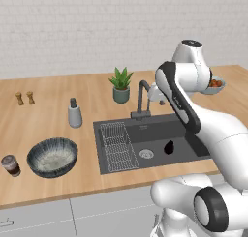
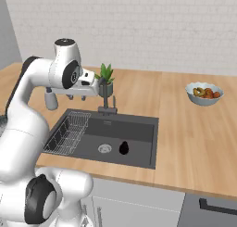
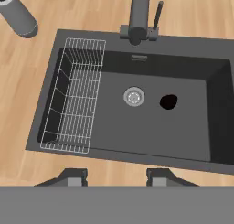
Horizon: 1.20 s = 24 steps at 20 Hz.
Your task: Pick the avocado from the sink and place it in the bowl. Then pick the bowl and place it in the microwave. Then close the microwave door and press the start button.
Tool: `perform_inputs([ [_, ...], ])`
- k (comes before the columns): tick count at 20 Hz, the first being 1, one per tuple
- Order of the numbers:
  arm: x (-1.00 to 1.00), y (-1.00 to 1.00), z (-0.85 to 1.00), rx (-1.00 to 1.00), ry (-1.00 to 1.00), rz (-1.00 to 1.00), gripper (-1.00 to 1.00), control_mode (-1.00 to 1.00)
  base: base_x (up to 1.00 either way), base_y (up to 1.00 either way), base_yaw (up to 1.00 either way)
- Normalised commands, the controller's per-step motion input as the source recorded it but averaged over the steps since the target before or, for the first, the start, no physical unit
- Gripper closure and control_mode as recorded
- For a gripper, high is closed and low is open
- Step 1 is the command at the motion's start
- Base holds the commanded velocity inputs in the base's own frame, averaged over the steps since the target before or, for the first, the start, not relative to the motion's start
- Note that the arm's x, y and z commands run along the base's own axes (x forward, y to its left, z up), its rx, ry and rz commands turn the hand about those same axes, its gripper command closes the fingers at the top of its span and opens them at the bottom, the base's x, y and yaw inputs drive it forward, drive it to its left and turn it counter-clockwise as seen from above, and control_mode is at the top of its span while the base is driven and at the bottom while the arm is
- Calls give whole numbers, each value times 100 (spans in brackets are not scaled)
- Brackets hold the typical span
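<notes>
Near-black avocado (image 3: 168, 102) against a dark grey sink (image 3: 183, 127), silver ring around the drain (image 3: 134, 96). Pale wire rack (image 3: 75, 97), thin grid lines. Dark grey faucet (image 3: 139, 15). Warm light-wood counter (image 1: 48, 120) with faint grain. Blue-grey streaky bowl (image 1: 52, 157), pale speckled inside. Grey soap dispenser (image 1: 74, 113) with a darker top. Green plant (image 1: 121, 79) in a grey-green pot. Small light bowl (image 2: 204, 93) full of orange-red fruit. White brick wall (image 2: 152, 27) behind, light grey joints. Dark gripper (image 3: 116, 176) tips.
</notes>
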Motion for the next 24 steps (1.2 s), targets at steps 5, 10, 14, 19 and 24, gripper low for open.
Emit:
perform_inputs([
  [5,-29,-19,-31,0,4,-4,-100,-100,0,0,0],
  [10,-27,-89,-95,7,21,-17,-100,-100,0,0,0],
  [14,28,-99,-100,17,32,-33,-100,-100,0,0,0],
  [19,54,-87,-94,12,25,-33,-100,-100,0,0,0],
  [24,64,-31,-81,3,17,-14,-100,-100,0,0,0],
])
